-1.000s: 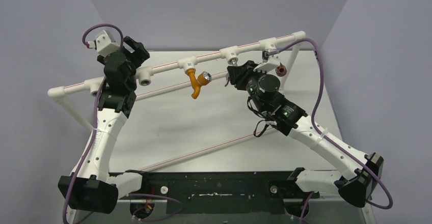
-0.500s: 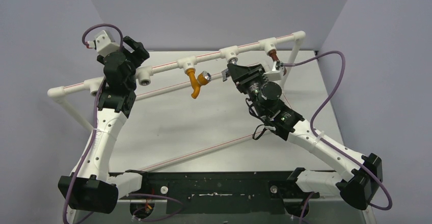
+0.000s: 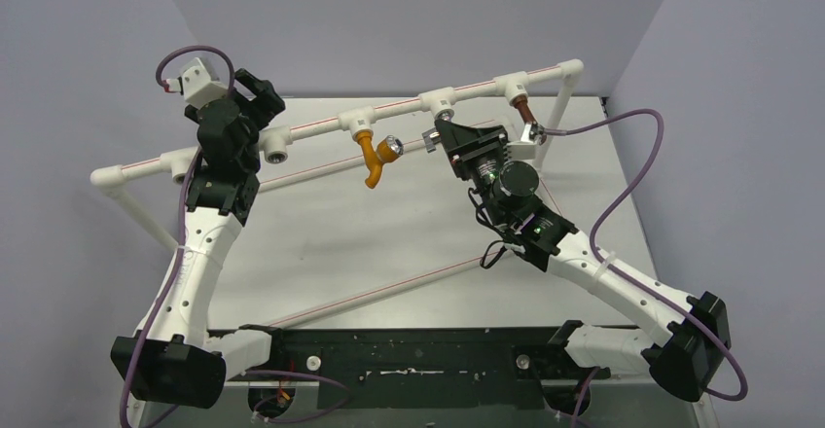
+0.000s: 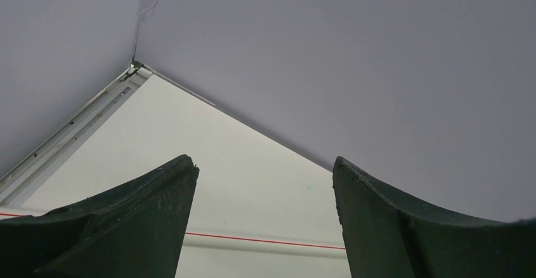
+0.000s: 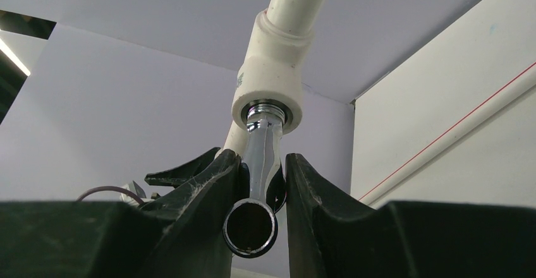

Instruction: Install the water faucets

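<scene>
The silver faucet [image 5: 261, 148] sits with its top in a white tee fitting [image 5: 268, 79] of the pipe frame, spout mouth toward the camera. My right gripper [image 5: 262, 161] is shut on its body; from above, the right gripper [image 3: 445, 134] is just below that fitting [image 3: 437, 100]. The orange faucet [image 3: 369, 160] with a chrome knob [image 3: 393, 146] hangs from the fitting to the left. A brown faucet [image 3: 525, 112] hangs under the right-hand fitting. My left gripper [image 3: 261, 92] is open and holds nothing, raised near an empty fitting [image 3: 278, 146]; the left gripper [image 4: 262, 164] faces the back wall.
The white pipe frame [image 3: 321, 123] with red stripes crosses the table diagonally, with a corner post [image 3: 556, 117] at the right. A purple cable [image 3: 632, 170] loops beside the right arm. Grey walls close the back and both sides.
The right wrist has rolled while staying on the silver faucet; its camera housing has swung aside, uncovering the brown faucet. The purple cable has shifted right. The left arm has not moved.
</scene>
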Action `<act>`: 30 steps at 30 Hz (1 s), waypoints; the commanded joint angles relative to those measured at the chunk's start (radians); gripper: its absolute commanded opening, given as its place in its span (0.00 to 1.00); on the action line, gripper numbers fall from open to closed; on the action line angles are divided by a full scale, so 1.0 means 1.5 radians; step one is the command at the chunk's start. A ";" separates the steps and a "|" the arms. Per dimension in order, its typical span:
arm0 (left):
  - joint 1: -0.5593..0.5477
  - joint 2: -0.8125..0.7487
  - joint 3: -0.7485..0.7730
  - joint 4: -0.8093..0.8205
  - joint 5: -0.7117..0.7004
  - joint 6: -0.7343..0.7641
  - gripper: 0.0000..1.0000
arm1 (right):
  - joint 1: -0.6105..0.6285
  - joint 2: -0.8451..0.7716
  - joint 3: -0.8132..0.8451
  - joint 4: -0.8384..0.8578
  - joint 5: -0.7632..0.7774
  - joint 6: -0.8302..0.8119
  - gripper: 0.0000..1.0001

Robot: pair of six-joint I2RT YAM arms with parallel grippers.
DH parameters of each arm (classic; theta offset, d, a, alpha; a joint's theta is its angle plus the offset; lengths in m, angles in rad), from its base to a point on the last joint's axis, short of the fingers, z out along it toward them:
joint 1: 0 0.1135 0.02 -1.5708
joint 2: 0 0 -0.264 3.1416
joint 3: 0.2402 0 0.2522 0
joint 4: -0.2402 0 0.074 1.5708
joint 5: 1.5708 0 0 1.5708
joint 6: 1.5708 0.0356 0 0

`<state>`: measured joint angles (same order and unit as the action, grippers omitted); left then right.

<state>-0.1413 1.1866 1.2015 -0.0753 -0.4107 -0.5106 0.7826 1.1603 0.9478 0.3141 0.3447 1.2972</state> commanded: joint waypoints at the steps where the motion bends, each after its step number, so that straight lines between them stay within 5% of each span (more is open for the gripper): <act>1: -0.003 0.041 -0.059 -0.171 0.017 0.005 0.76 | 0.015 -0.009 0.009 0.188 -0.041 0.178 0.14; 7: -0.002 0.043 -0.060 -0.171 0.015 0.005 0.76 | 0.013 -0.025 -0.016 0.137 -0.030 0.172 0.49; 13: -0.002 0.044 -0.060 -0.172 0.014 0.007 0.76 | 0.011 -0.045 -0.028 0.089 -0.027 0.150 0.66; 30: -0.002 0.047 -0.059 -0.171 0.009 0.007 0.76 | 0.006 -0.160 -0.031 -0.100 -0.014 -0.020 0.78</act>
<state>-0.1421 1.1866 1.2003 -0.0788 -0.4107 -0.5110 0.7872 0.9638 0.8726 0.1951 0.3134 1.3811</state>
